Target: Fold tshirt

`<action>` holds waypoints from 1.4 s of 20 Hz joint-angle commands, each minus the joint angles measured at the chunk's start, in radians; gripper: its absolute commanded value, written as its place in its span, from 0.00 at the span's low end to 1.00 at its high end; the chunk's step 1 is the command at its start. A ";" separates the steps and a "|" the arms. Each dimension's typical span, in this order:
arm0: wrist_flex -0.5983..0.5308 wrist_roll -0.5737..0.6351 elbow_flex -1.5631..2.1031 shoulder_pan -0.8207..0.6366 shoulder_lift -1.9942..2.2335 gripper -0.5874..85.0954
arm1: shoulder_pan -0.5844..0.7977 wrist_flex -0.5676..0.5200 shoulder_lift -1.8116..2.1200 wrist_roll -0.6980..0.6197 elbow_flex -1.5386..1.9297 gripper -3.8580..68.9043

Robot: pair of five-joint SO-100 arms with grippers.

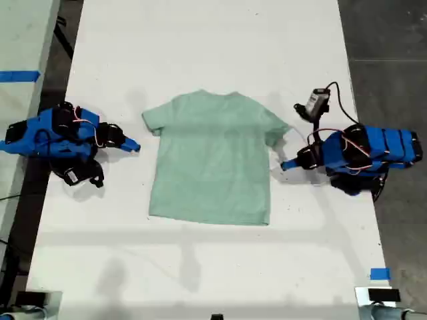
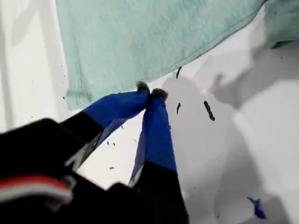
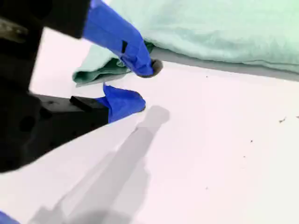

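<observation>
The pale mint-green tshirt (image 1: 212,160) lies flat and spread on the white table (image 1: 200,47), collar toward the far edge. My first gripper (image 1: 285,165) is on the arm at the exterior view's right. It is shut and holds nothing, its tips right at the shirt's side edge below the sleeve (image 2: 150,91). My second gripper (image 1: 135,147) is on the arm at the exterior view's left. Its jaws stand slightly apart and empty (image 3: 140,84), low over the table just short of the other sleeve (image 3: 96,70).
A small grey device (image 1: 313,103) with a black cable is mounted on the arm at the exterior view's right. A piece of blue tape (image 1: 379,273) marks the near corner at that side. Dark floor borders the table on both sides.
</observation>
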 commanded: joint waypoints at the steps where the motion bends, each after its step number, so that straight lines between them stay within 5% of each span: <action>1: -0.041 -0.242 -0.057 -0.077 -0.005 0.01 | 0.041 -0.031 0.008 0.857 -0.058 0.05; 9: -0.169 -0.256 -0.110 -0.048 -0.209 0.01 | 0.038 -0.038 0.008 0.833 -0.074 0.05; 16: -0.149 -0.207 -0.393 -0.060 -0.578 0.01 | 0.075 0.106 -0.058 0.730 -0.284 0.05; 21: -0.057 -0.043 -0.764 -0.166 -0.911 0.01 | 0.201 0.141 -0.428 0.517 -0.611 0.05; 28: 0.172 0.196 -1.250 -0.351 -1.275 0.01 | 0.548 0.305 -0.969 0.106 -1.158 0.05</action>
